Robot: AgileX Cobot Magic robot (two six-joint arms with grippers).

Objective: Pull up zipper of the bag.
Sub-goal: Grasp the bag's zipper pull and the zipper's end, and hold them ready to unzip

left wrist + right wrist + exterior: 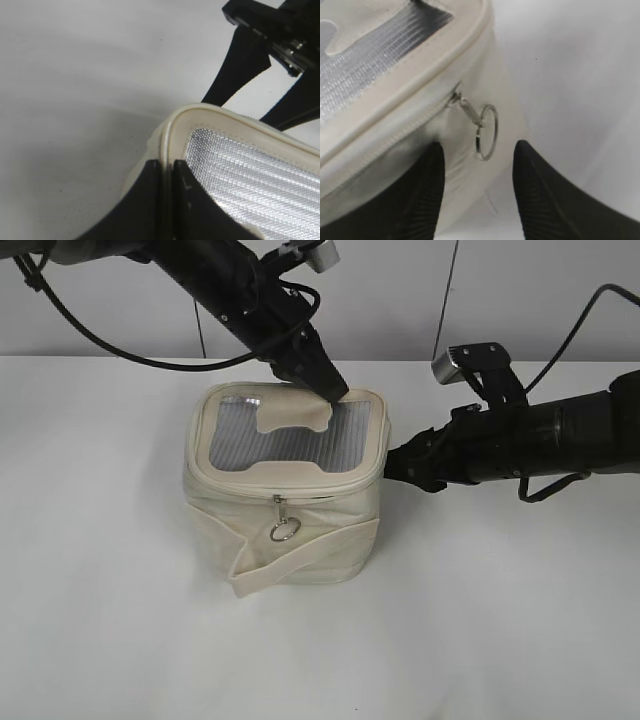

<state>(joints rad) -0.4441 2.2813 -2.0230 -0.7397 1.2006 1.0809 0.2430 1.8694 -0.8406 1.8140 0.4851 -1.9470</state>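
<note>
A cream fabric bag [320, 515] with a silvery mesh lid stands on the white table. A zipper runs under the lid, and a pull with a metal ring [281, 527] hangs on the front wall. My left gripper [338, 392] is shut on the lid's piped rim at the back right corner; in the left wrist view its jaws [167, 167] pinch the rim of the bag [240, 160]. My right gripper [392, 462] is open at the bag's right side. In the right wrist view a ring pull [487, 131] hangs on the bag [395, 65] just ahead of the open fingers [479, 146], untouched.
A loose cream strap [300, 558] wraps the bag's lower front. The white table [120, 620] spreads around the bag, with a grey wall behind. The right arm's black body [260, 55] shows in the left wrist view beyond the bag.
</note>
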